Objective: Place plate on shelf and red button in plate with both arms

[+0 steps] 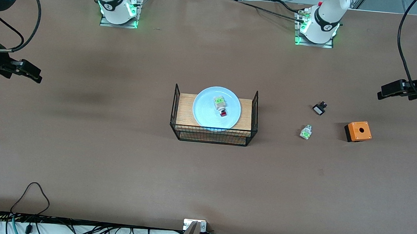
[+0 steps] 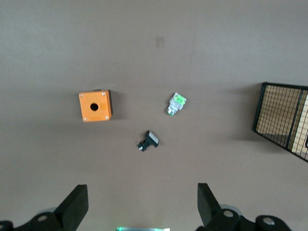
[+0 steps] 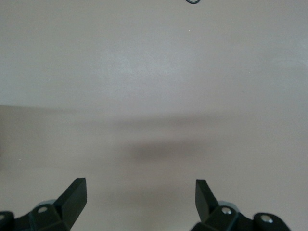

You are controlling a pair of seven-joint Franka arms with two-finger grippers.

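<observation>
The pale blue plate [image 1: 203,114] lies on the wooden top of a black wire rack [image 1: 213,136] at the table's middle. The red button [image 1: 221,106], white and green with a red cap, lies on the plate. My left gripper [image 1: 384,94] is open and empty, up in the air over the left arm's end of the table; its wrist view shows its jaws [image 2: 143,204] wide apart. My right gripper [image 1: 35,76] is open and empty over the right arm's end of the table, over bare table in its wrist view [image 3: 140,201].
Between the rack and the left gripper lie a white-green part without a red cap [image 1: 306,132] [image 2: 176,103], a small black part [image 1: 319,108] [image 2: 149,140] and an orange box with a hole [image 1: 358,131] [image 2: 95,106]. The rack's end shows in the left wrist view [image 2: 284,120].
</observation>
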